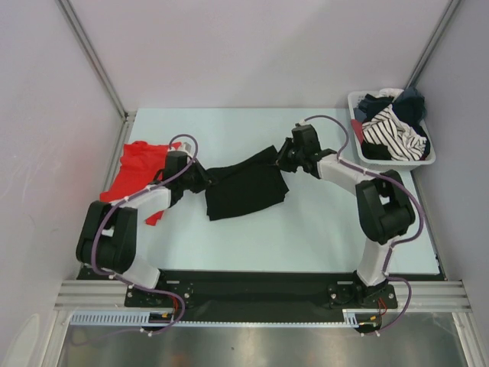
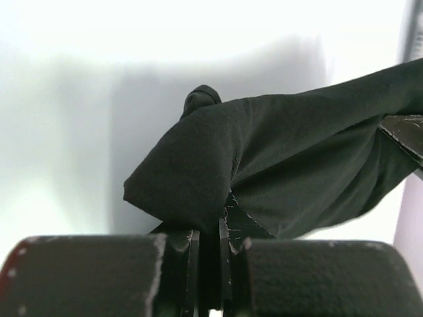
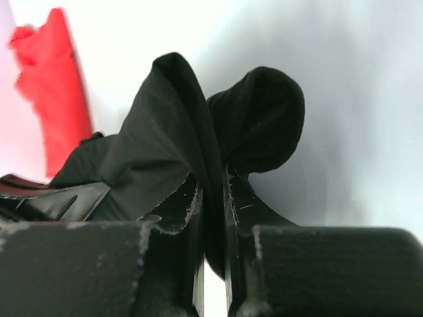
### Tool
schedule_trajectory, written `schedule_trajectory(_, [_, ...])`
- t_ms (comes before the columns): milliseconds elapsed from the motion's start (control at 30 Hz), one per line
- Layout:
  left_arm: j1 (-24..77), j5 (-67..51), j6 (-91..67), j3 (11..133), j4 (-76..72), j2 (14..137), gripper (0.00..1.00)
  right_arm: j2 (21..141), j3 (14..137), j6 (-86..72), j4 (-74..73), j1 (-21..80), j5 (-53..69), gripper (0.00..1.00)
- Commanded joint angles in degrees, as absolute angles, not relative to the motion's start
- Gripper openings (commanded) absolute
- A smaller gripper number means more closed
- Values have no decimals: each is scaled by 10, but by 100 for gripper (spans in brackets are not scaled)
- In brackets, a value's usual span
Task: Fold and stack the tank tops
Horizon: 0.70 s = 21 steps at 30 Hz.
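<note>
Bright, even light; overexposed wrist backgrounds

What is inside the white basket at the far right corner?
The white basket holds heaped clothes: a striped garment on top, dark blue fabric behind it, a red scrap beside it. Its floor and anything lower are covered.

I count one red tank top at the left and one black tank top in the middle, two in all. One basket stands far right, its clothes too jumbled to count. Two arms, left arm and right arm; one table.
</note>
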<state>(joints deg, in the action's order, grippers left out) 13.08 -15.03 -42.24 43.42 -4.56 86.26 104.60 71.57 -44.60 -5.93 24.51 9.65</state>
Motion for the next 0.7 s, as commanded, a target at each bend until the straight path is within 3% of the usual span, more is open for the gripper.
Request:
schedule_trajectory(0, [127, -113, -368, 469, -117, 921, 4, 1103, 784, -416, -46, 217, 102, 0])
schedule_trajectory(67, [127, -98, -348, 496, -113, 950, 5, 1133, 808, -407, -44, 210, 118, 0])
schedule_trajectory(167, [127, -56, -340, 529, -82, 977, 25, 1172, 844, -399, -54, 205, 120, 6])
schedule_trajectory(200, [127, -41, -344, 533, -58, 978, 55, 1175, 845, -394, -53, 201, 118, 30])
schedule_trajectory(300, [127, 29, -339, 548, -17, 961, 83, 1159, 824, -382, -47, 200, 94, 65])
schedule_trajectory(400, [126, 95, -328, 555, 53, 925, 93, 1129, 805, -373, -44, 199, 77, 67])
schedule_trajectory(667, [124, 268, -260, 715, 228, 957, 94, 1061, 749, -374, -29, 183, 107, 63])
